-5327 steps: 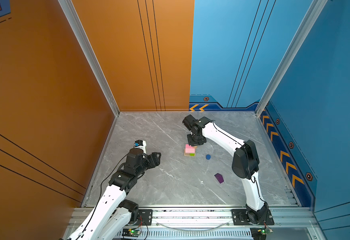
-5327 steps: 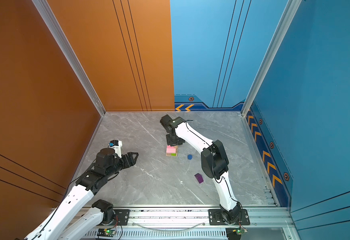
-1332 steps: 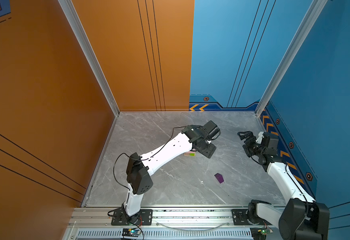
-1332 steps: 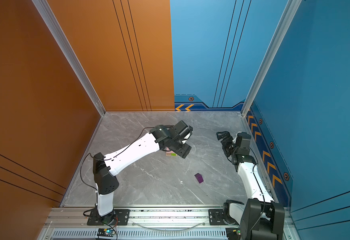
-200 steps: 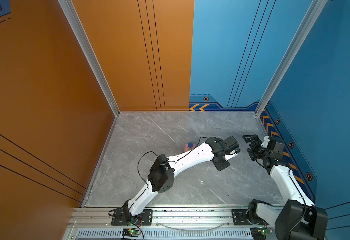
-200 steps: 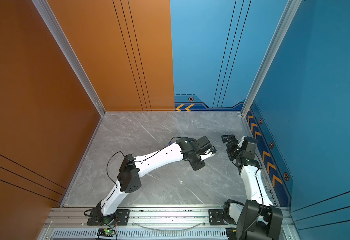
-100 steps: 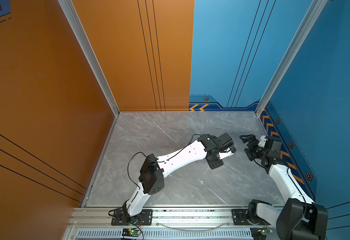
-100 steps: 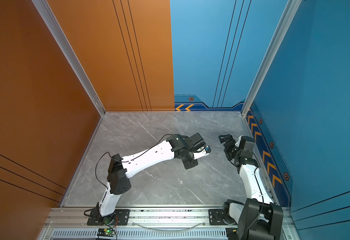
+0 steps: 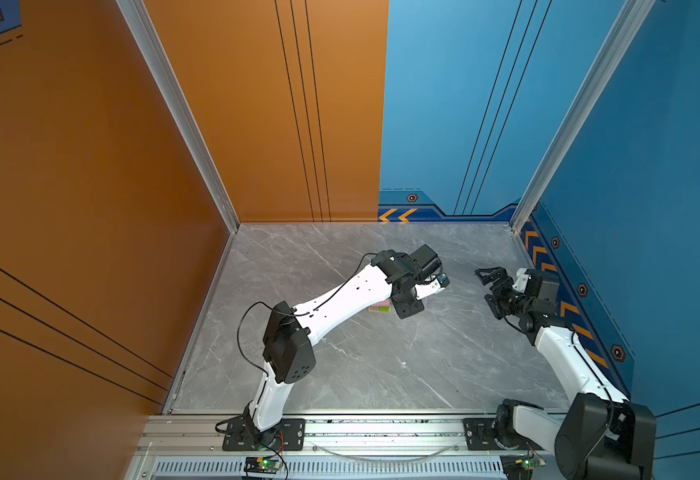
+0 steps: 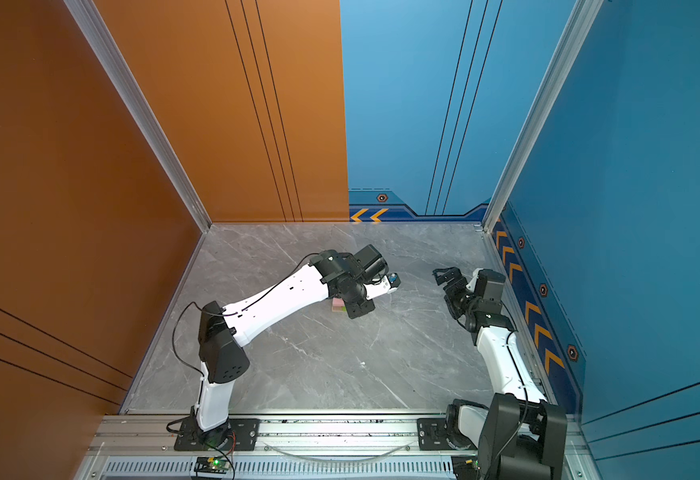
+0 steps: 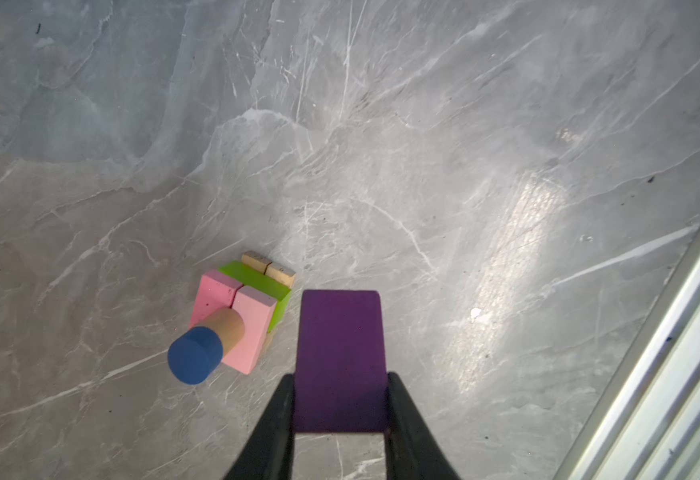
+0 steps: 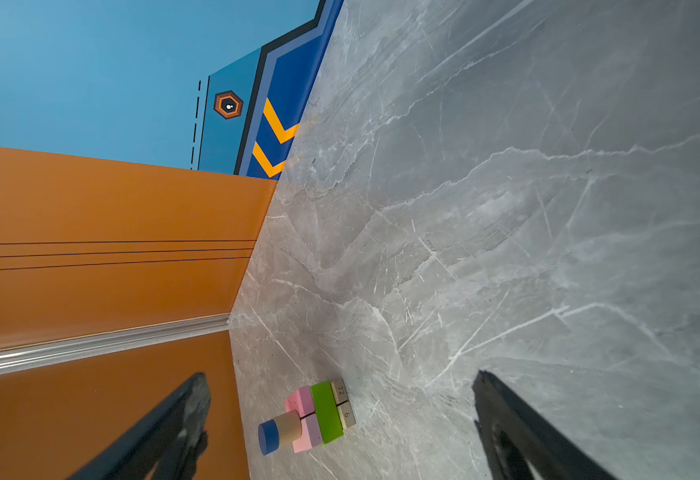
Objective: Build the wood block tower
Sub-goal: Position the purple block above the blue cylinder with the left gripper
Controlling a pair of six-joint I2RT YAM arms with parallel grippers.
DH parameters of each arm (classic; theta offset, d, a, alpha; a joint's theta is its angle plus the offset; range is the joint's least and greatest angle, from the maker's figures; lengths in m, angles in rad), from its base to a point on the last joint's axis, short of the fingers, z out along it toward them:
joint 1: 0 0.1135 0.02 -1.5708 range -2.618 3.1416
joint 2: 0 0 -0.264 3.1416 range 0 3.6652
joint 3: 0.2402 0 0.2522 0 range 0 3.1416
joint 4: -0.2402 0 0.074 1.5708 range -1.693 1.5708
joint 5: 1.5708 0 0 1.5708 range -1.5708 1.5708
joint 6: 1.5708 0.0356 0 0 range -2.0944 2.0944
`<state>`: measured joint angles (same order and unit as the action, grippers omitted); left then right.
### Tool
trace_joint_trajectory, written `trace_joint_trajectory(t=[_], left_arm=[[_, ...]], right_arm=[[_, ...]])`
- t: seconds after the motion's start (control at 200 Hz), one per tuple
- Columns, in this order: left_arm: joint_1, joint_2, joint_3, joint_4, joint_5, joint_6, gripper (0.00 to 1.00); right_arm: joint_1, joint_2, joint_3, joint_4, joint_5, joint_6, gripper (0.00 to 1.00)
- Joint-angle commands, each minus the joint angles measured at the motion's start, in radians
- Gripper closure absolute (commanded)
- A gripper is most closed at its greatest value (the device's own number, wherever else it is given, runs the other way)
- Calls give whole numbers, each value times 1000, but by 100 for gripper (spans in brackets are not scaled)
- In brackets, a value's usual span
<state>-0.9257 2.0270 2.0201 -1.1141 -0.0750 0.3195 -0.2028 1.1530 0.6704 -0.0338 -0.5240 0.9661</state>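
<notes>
A: Which step?

B: Capping. The left gripper (image 11: 340,388) is clamped on the purple peaked wood block (image 11: 340,353), one black finger on each side, lifted off the grey marble-look tabletop (image 9: 361,365).

A: Tower?

B: The wood block tower (image 12: 313,415) stands near the middle of the tabletop, well clear of every edge. In both top views the left wrist mostly covers it. Two tan wood bars (image 11: 269,266) at the bottom, a lime-green bar (image 11: 257,282) across them, two pink slabs (image 11: 252,328) side by side, then a tan short cylinder (image 11: 225,328) with a blue short cylinder (image 11: 194,354) on top.

A: Purple over it yet?

B: No. The left wrist view has it beside the stack, not above the blue top.

A: Right side?

B: The right gripper (image 9: 490,277) has its jaws spread wide with nothing in them, parked near the right edge and looking toward the tower.

A: Next move?

B: My guess: slide the purple block over the blue cylinder, centre it, lower it gently, then release. It's a narrow seat, so any sideways nudge could topple both cylinders. I can't tell which way the peak faces.
</notes>
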Motion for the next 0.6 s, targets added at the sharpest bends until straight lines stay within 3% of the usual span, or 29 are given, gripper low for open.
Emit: trace_joint_trajectory(t=[0.0,0.596], left_arm=[[32,-32,-21,-33,-20,47,92],[155,-25,0,-102,98,218,91]], right_arm=[[11,15,38,15,1,6,0],[65,48,80,-13,30,-9,0]])
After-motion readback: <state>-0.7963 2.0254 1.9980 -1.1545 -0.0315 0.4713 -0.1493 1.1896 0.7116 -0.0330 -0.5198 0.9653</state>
